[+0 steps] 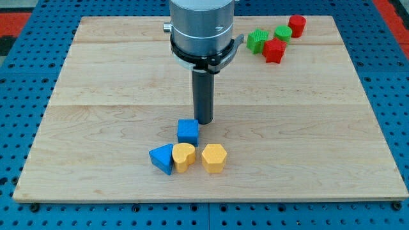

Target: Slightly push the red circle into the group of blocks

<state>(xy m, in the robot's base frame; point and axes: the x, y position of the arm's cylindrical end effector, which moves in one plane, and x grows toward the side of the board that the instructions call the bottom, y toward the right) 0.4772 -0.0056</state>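
Note:
The red circle (297, 25) stands at the view's top right, just right of a green circle (283, 32). A green star (257, 40) and a red star (274, 51) lie close by to its lower left, forming a loose group. My tip (204, 121) rests on the board near the middle, far to the lower left of the red circle. It is just above and right of a blue cube (188, 132).
A blue triangle (162, 158), a yellow heart (183, 156) and a yellow hexagon (214, 158) sit in a row below the blue cube. The wooden board (96, 96) lies on a blue perforated base (25, 96).

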